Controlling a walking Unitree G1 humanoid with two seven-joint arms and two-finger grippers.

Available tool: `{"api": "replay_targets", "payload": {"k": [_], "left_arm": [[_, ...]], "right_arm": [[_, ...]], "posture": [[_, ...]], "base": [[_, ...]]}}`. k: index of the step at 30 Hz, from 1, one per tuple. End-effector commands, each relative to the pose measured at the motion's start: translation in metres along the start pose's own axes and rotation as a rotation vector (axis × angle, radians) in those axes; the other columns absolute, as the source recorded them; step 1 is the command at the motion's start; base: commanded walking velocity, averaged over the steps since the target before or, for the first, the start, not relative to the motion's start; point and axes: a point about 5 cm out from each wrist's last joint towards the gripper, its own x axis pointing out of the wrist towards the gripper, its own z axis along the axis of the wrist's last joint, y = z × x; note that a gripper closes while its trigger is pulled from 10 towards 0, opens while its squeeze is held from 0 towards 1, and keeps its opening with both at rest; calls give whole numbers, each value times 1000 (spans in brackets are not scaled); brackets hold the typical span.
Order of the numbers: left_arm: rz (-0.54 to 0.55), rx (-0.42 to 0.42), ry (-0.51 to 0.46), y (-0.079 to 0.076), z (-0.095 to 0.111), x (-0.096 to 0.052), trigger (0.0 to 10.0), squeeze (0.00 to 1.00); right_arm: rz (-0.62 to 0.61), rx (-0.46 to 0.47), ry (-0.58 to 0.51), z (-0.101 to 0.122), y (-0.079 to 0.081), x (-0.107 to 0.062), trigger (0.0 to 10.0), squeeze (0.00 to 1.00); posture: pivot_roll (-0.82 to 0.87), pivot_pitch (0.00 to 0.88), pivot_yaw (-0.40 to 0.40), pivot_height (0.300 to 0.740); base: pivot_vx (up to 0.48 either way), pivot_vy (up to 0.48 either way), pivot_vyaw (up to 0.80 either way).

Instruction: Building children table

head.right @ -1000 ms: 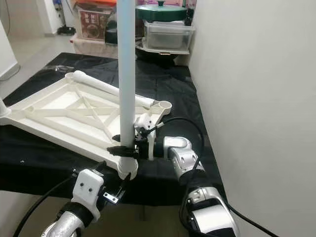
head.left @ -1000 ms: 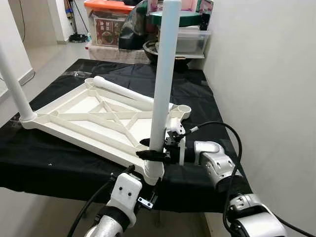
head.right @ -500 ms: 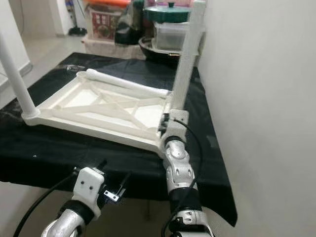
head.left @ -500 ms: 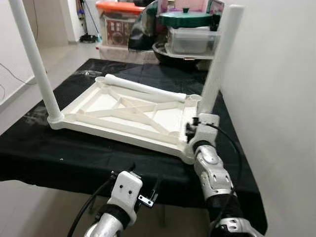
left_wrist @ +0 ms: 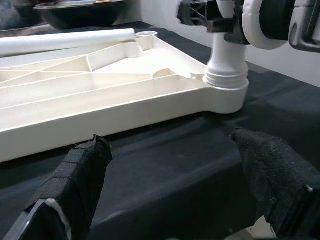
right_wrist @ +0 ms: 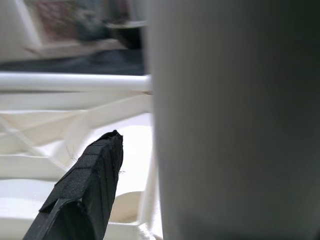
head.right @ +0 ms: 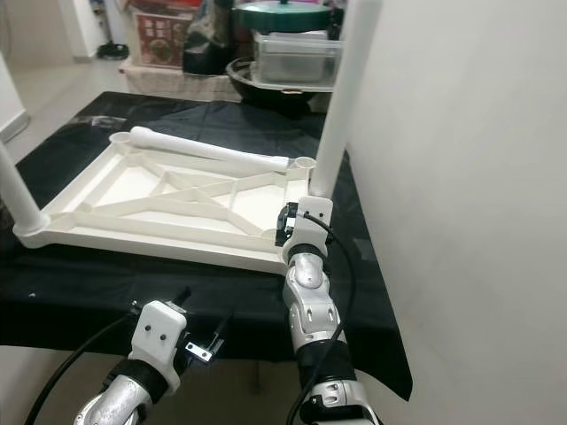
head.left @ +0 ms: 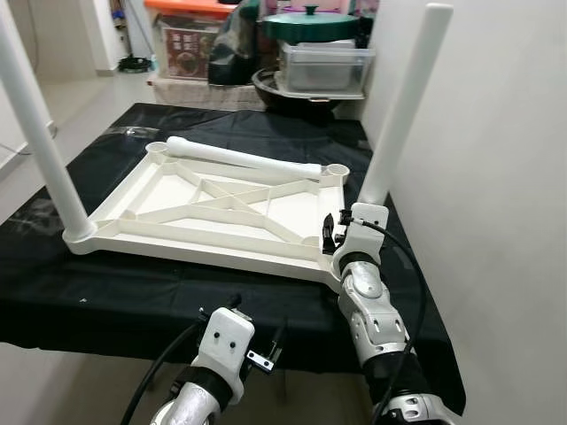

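One right hand (head.left: 337, 232) is open at the upright table leg (head.left: 403, 106).

A loose leg (head.left: 244, 157) lies across the tabletop's (head.left: 168, 235) far edge, behind two upright legs.

The right gripper (head.left: 335, 232) now sits at the tabletop's (head.left: 213, 197) near right corner, where the white leg (head.left: 403, 106) stands in its socket, no longer at the front-centre, and its arm reaches forward.

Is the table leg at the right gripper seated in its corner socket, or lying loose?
Seated: the leg stands upright in the tabletop corner socket.
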Motion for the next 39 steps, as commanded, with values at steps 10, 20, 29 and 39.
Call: {"api": "replay_targets", "payload": {"k": [10, 20, 29, 39], "left_arm": [[-6, -5, 2, -1, -1, 1, 10000, 0], [-7, -1, 1, -2, -1, 1, 10000, 0], [-4, -1, 2, -2, -1, -1, 10000, 0], [-5, -5, 2, -2, -1, 0, 10000, 0]], "right_arm": [[439, 70, 71, 2, -2, 10, 10000, 0], [1329, -87, 268, 22, 5, -12, 10000, 0], [1529, -182, 336, 10, 29, -14, 0, 0], [991, -212, 192, 3, 22, 12, 0, 0]], "posture": [[108, 16, -97, 740], [128, 23, -101, 740], [131, 26, -104, 740], [125, 20, -104, 740]], "base": [[0, 0, 0], [0, 0, 0], [0, 0, 0], [0, 0, 0]]}}
